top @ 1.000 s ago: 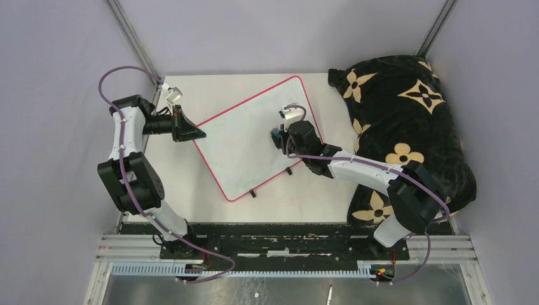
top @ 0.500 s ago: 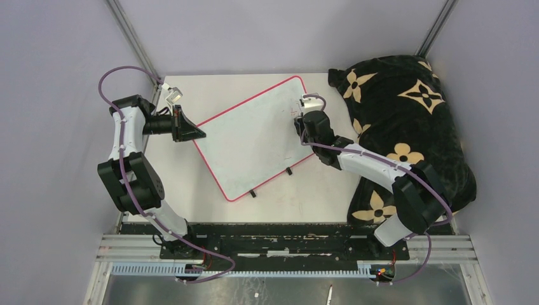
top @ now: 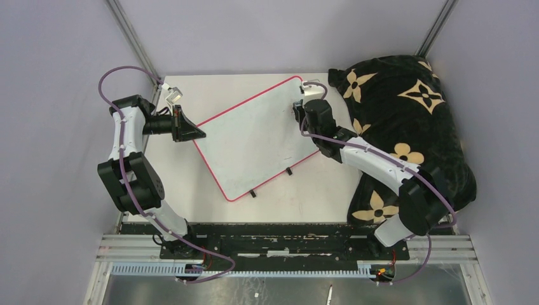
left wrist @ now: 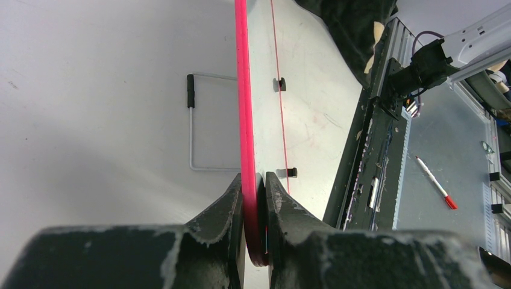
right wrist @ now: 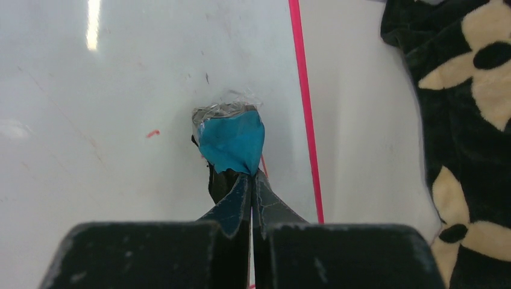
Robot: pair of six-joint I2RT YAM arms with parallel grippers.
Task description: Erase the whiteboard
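No text, label, brand or number can be read; the blanket (top: 438, 136) carries only cream flower motifs.

Black flower-patterned blanket (top: 407, 121) at right, white tabletop (top: 191, 178), red-tipped pen (left wrist: 435, 182)

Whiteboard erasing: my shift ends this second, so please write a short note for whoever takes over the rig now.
The left pincer is shut on the whiteboard, clamping its red-bordered edge at the left corner.
The right pincer is shut on a blue wad, which sits on the board just inside the border near the far right corner.
The board lies angled on the table, with its black clips toward the arms.
Done: from above, the board looks mostly white.
Left: a small red mark beside the wad; then check for faint traces.
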